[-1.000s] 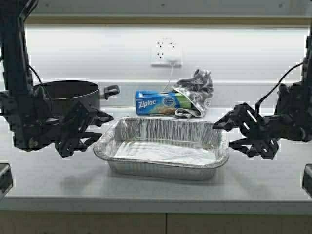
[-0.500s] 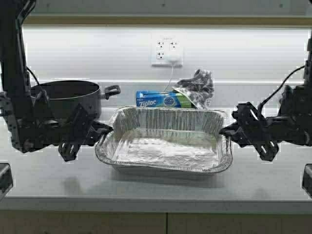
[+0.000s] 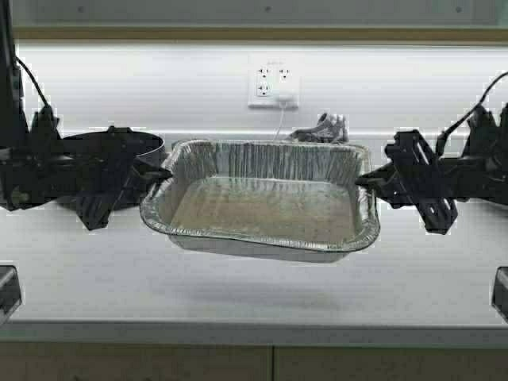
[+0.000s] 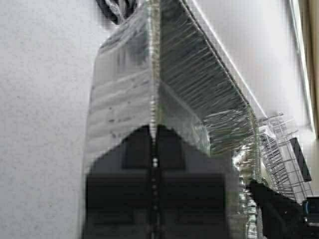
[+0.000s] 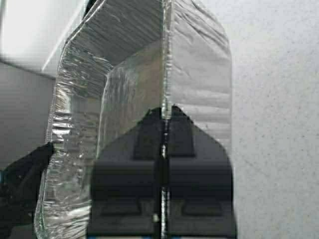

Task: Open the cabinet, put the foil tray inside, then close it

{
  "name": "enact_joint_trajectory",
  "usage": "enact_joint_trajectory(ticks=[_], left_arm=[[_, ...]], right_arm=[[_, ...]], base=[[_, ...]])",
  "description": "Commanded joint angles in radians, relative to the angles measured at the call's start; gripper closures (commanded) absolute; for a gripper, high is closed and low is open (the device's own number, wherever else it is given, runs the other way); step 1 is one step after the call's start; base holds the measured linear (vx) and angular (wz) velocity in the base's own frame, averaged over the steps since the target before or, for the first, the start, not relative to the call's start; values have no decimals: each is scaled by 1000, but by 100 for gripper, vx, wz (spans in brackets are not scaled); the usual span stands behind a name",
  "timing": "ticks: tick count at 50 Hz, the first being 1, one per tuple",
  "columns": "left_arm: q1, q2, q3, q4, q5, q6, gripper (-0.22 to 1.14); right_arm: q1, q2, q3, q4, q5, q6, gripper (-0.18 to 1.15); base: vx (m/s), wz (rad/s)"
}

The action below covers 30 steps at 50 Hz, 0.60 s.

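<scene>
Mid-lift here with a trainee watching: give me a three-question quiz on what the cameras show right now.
1. True or false: the foil tray rests flat on the countertop.
2. The left gripper clamps which part of the tray? A) rolled rim B) floor C) nothing
3. Fill in: the black pot sits behind the ____ arm.

Key: 1. False; it hangs above its shadow, the right gripper clamping the opposite rim. 2. A. 3. left.
</scene>
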Motion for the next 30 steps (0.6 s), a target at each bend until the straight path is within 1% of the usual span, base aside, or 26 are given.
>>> enact_joint_trajectory(ticks=[1, 12, 18, 30], left_arm=[[-12, -129, 66, 12, -11, -2, 89], [-12, -282, 196, 15, -6, -2, 89], [-12, -360, 241, 40, -5, -8, 89], [-12, -543, 270, 52, 66, -61, 89]], right_arm=[[11, -103, 52, -26, -12, 3, 90], [11, -256, 155, -74, -8, 55, 90], [11, -367, 204, -84, 25, 106, 89], [11, -546, 210, -121, 160, 176, 90]], base=[[0, 0], [0, 0], [-1, 1], [-1, 2]])
